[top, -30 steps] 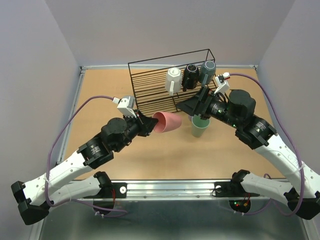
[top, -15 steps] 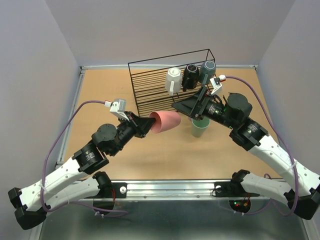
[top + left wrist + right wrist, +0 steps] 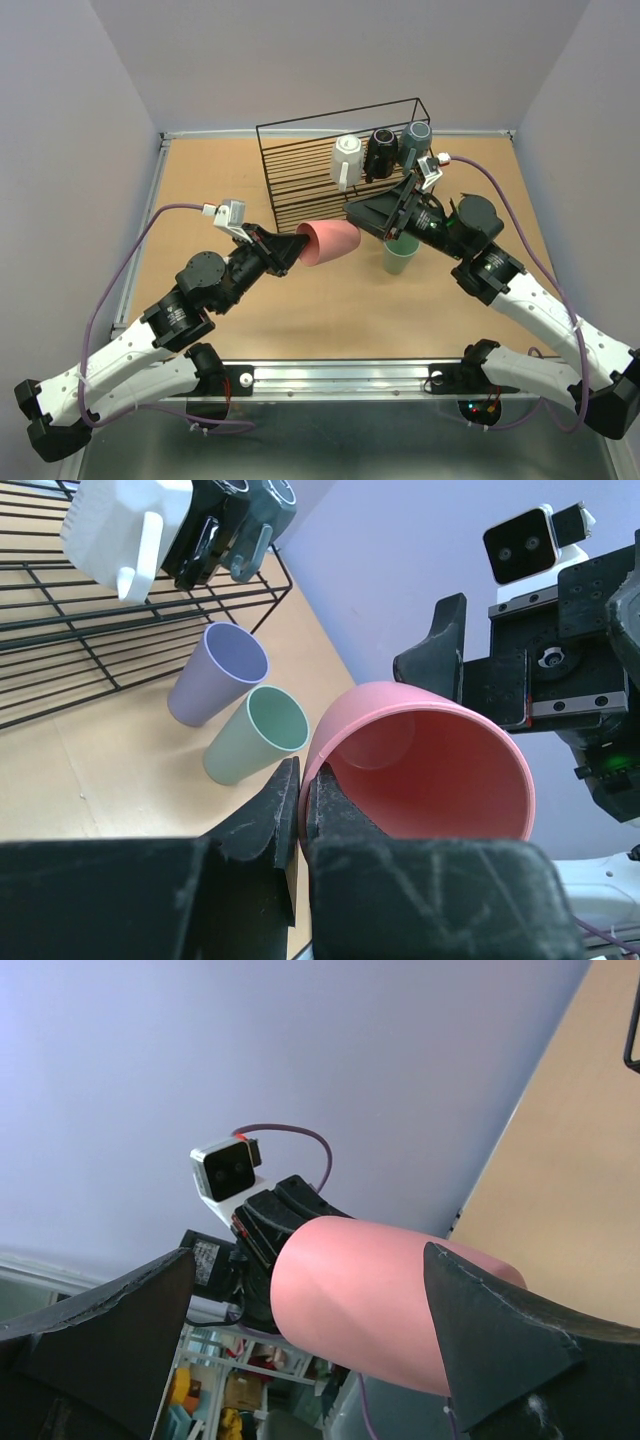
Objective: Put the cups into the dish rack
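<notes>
My left gripper (image 3: pixel 300 770) is shut on the rim of the pink-red cup (image 3: pixel 430 765) and holds it on its side above the table, also in the top view (image 3: pixel 332 243). My right gripper (image 3: pixel 366 214) is open, and its fingers straddle the cup's closed end (image 3: pixel 380 1300) without clear contact. The green cup (image 3: pixel 400 257) and the lavender cup (image 3: pixel 215 675) stand on the table in front of the black wire dish rack (image 3: pixel 300 180). The white mug (image 3: pixel 346 160), black mug (image 3: pixel 380 152) and grey-blue mug (image 3: pixel 413 140) sit in the rack's right part.
The rack's left shelves (image 3: pixel 290 165) hold nothing. Grey walls close the table at the back and on both sides. The right arm (image 3: pixel 470 225) hides the lavender cup in the top view.
My right gripper has moved left, up to the pink-red cup's closed end. My left arm has drawn back and to the left, and the cup has stayed nearly in place.
</notes>
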You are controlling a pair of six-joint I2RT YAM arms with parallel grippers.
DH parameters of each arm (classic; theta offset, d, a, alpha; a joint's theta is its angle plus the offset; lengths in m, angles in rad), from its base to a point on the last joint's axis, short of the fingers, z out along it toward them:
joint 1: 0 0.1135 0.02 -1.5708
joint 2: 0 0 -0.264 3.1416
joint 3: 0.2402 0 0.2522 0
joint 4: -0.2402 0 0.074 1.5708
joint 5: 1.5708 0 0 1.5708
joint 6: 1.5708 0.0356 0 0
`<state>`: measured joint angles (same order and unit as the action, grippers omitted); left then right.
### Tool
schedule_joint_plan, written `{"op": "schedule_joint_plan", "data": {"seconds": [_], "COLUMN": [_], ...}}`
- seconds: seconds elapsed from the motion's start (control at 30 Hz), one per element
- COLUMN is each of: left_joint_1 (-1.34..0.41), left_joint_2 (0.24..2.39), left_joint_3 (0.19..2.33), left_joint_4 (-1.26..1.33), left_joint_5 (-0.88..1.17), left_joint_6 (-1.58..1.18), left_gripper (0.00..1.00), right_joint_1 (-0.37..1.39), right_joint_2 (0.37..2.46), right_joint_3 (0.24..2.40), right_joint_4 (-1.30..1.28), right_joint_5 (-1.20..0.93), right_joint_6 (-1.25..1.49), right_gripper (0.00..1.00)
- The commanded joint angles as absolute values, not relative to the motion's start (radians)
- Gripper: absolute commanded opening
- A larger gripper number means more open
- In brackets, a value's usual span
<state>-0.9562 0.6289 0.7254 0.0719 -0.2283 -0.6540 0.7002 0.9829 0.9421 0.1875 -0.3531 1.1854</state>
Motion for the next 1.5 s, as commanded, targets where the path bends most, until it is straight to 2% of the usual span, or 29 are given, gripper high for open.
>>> {"op": "schedule_joint_plan", "data": {"seconds": [0.0, 0.7, 1.1, 1.47], "left_joint_1": [-0.959, -0.959, -0.959, -0.957], "left_joint_2": [0.607, 0.635, 0.558, 0.528], "left_joint_3": [0.721, 0.733, 0.81, 0.795], "left_joint_4": [0.184, 0.227, 0.155, 0.175], "left_joint_5": [-0.222, -0.196, -0.271, -0.291], "left_joint_6": [-0.647, -0.638, -0.589, -0.598], "left_gripper": [0.0, 0.0, 0.0, 0.0], "right_joint_1": [0.701, 0.701, 0.701, 0.701], "right_joint_2": [0.979, 1.026, 1.041, 1.074], "right_joint_3": [0.91, 0.884, 0.867, 0.894], "right_joint_4": [0.325, 0.433, 0.368, 0.374], "right_joint_5": [-0.4, -0.422, -0.385, -0.41], "right_joint_6": [1.232, 1.287, 1.273, 1.281], "right_gripper": [1.0, 1.0, 1.0, 1.0]}}
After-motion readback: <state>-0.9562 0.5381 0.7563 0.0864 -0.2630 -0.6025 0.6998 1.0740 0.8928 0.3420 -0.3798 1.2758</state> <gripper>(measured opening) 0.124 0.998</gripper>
